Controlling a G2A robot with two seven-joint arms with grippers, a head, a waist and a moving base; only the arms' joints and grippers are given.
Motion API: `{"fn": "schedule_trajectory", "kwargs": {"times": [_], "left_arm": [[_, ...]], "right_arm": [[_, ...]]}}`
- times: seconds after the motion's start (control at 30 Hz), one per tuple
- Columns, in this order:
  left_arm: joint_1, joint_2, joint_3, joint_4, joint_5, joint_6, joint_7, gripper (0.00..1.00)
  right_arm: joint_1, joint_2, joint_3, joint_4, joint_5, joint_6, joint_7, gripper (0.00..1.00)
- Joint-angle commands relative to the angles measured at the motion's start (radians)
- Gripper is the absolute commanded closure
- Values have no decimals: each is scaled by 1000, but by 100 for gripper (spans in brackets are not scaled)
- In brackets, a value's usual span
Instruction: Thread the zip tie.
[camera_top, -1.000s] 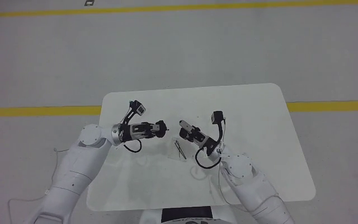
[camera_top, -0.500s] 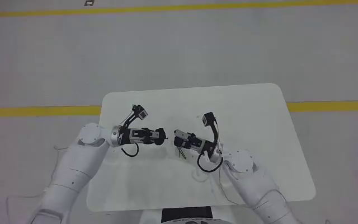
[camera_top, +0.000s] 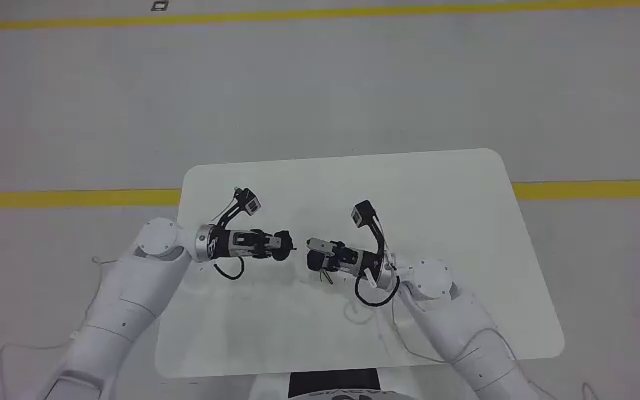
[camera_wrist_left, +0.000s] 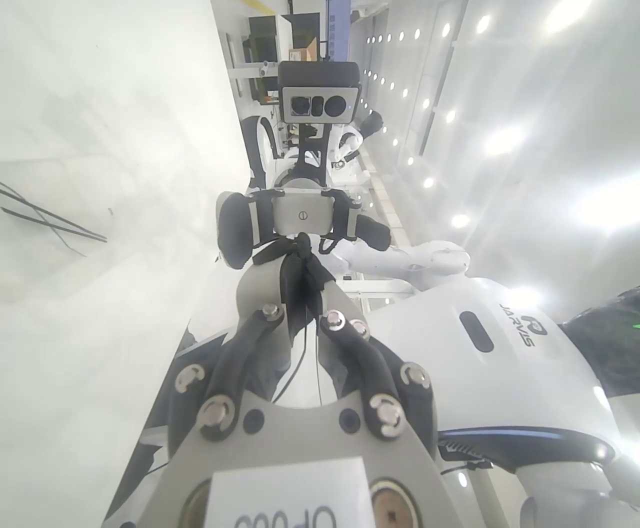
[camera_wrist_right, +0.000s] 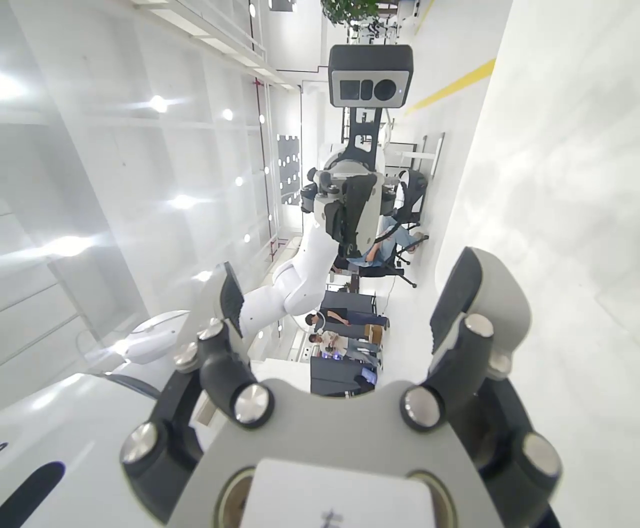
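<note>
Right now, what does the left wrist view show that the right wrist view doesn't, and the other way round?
Left wrist view: the left gripper shut on a thin black strand that looks like a zip tie, and loose zip ties lying on the table.
Right wrist view: the right gripper open, with nothing between its fingers.
Both: the other arm's gripper facing the camera, and the white table alongside.

White arms (camera_top: 130, 300), black cabled wrists (camera_top: 245, 241), grey jaws with silver screws (camera_wrist_right: 248, 403)
</note>
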Motion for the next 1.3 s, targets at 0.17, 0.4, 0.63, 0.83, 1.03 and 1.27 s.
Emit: {"fn": "schedule_trajectory", "kwargs": {"times": [0.17,0.4,0.63,0.83,1.03,1.27], "left_arm": [[-13,-5,23,41,-25,6,9,100],[-30,-9,56,76,-82,-1,-5,100],[-32,-8,59,79,-85,-1,-5,100],[-32,-8,59,79,-85,-1,-5,100],[-32,-8,59,79,-85,-1,-5,100],[-32,-8,59,79,-85,-1,-5,100]], "right_arm": [[20,-4,-20,39,67,6,-6,0],[50,-9,-49,89,130,-16,31,56],[71,-14,-76,134,157,-35,45,95],[83,-15,-91,157,172,-41,55,100],[89,-15,-96,164,180,-45,57,100],[91,-13,-99,169,186,-52,52,89]]}}
